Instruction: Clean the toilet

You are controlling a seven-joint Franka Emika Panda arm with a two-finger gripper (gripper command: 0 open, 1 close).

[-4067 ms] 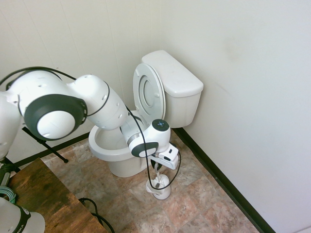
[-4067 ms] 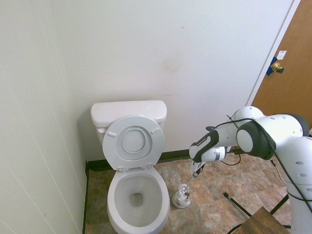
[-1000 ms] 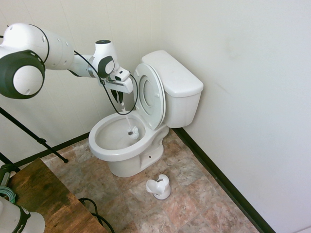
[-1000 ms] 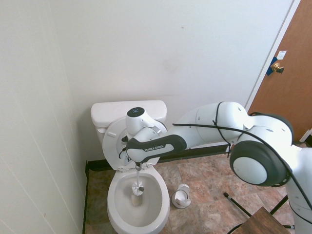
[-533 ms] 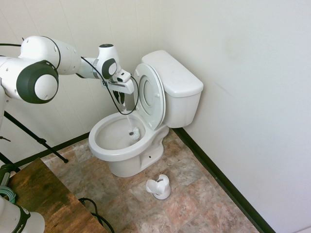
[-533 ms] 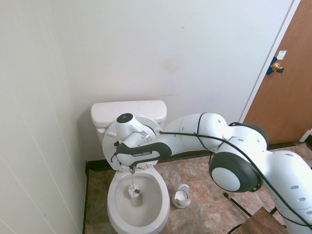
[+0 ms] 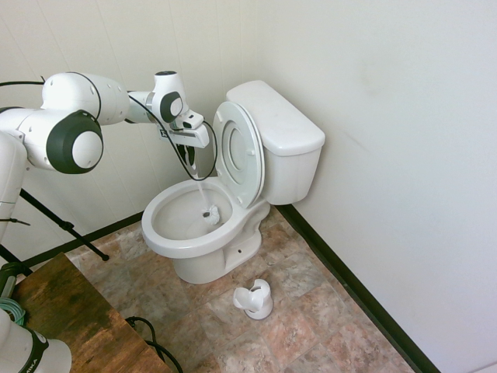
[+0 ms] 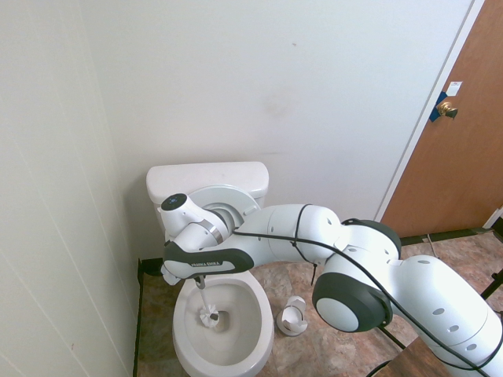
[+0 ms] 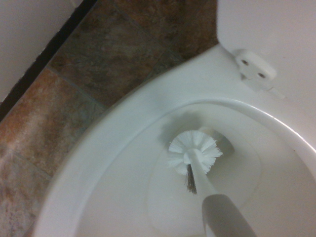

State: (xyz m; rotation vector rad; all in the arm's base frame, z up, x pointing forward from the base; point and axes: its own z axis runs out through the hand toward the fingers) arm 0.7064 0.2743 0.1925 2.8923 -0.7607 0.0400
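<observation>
The gripper [image 7: 188, 148] is closed on the brush [image 9: 193, 153], its bristles inside the toilet [image 7: 190, 247]; the holder [image 7: 255, 299] stands on the floor [image 7: 299, 330] beside the toilet.

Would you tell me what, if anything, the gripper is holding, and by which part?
The gripper holds the toilet brush by its handle, with the bristle end down in the toilet bowl.
</observation>
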